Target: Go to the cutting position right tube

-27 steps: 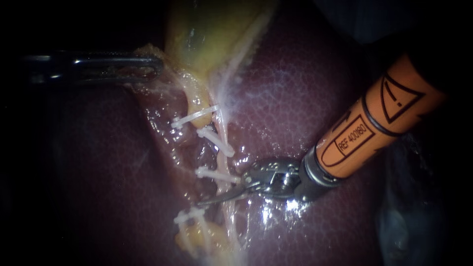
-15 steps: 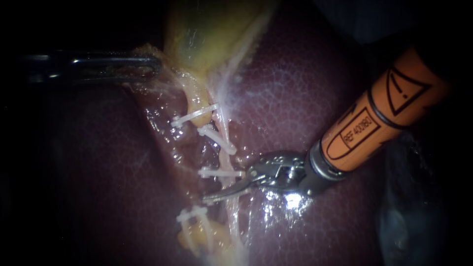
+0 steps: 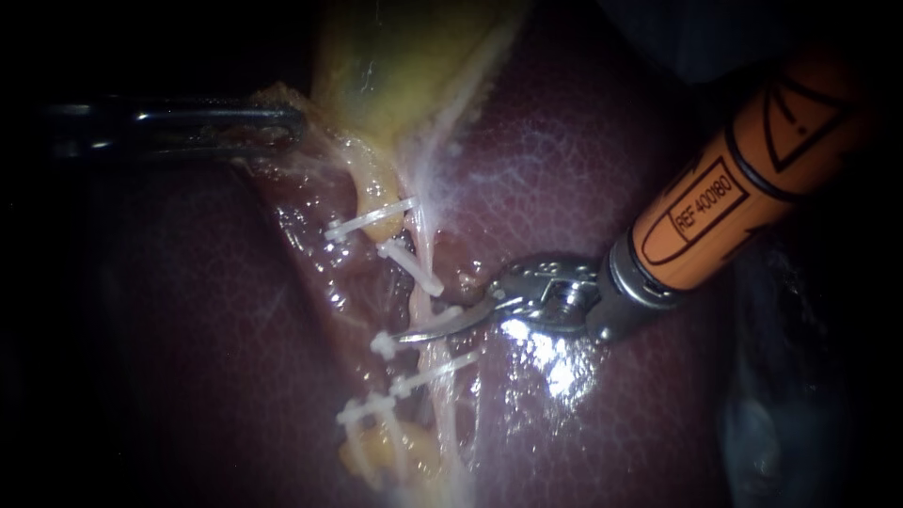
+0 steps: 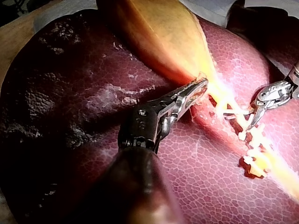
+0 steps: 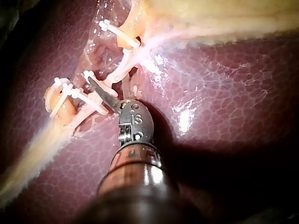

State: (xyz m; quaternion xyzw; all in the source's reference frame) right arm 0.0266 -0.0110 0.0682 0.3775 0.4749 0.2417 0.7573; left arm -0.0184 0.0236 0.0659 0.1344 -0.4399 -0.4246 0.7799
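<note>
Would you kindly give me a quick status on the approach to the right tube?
Left instrument shut on gallbladder edge. Right instrument tip lies across right tube. Clips close on both sides.

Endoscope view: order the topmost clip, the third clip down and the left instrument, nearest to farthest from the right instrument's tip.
1. Third clip down, at the tip of the right instrument.
2. Topmost clip, higher up.
3. Left instrument, far upper left.

Your light is brightest mid endoscope view and fades to black all round; in the left wrist view you see a tan bench strip [image 4: 16,35]; a pale sheet [image 4: 70,8] lies just beside it.
</note>
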